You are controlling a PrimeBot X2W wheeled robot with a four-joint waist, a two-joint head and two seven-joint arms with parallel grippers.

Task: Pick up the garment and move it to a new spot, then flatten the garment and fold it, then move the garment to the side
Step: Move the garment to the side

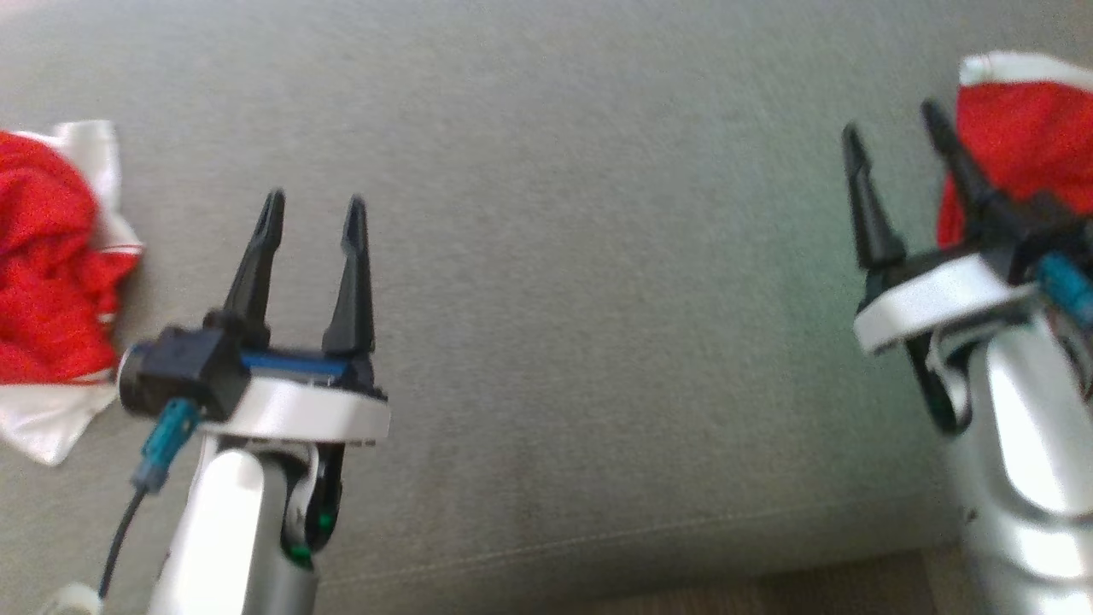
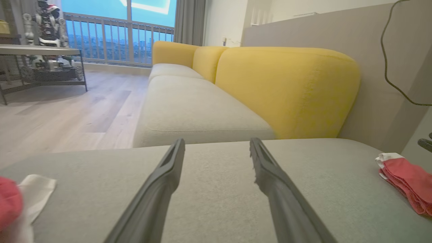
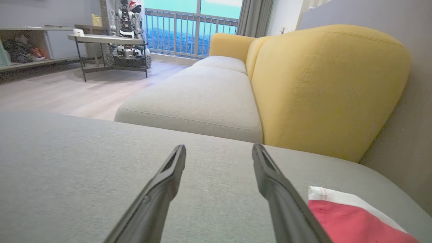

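Head view of a grey sofa seat cushion (image 1: pixel 598 256) with both arms entering from the bottom edge. The left gripper (image 1: pixel 314 212), at lower left, has its two dark fingers spread apart with nothing between them; it stands over bare cushion. The right gripper (image 1: pixel 891 126), at the right edge, likewise has its fingers parted and empty. A folded garment (image 1: pixel 1029 128), red with a white band along its top edge, lies on the cushion at upper right, just beside and partly behind the right gripper's outer finger; whether finger and cloth touch cannot be told. A second, crumpled garment (image 1: pixel 47 256), red with white portions at its upper and lower edges, lies bunched at the left edge of the frame, apart from the left gripper. In the left wrist view the parted fingers point across the cushion, the folded piece lying flat at the right edge and the crumpled piece at lower left. In the right wrist view the folded piece sits at lower right, close beside the right-hand finger. Background of both wrist views: a yellow backrest (image 2: pixel 290 87), further seat cushions, a pale wooden floor (image 2: pixel 67 108), a low table (image 3: pixel 104 38) with a robot standing behind it, and a balcony railing (image 3: pixel 189 32).
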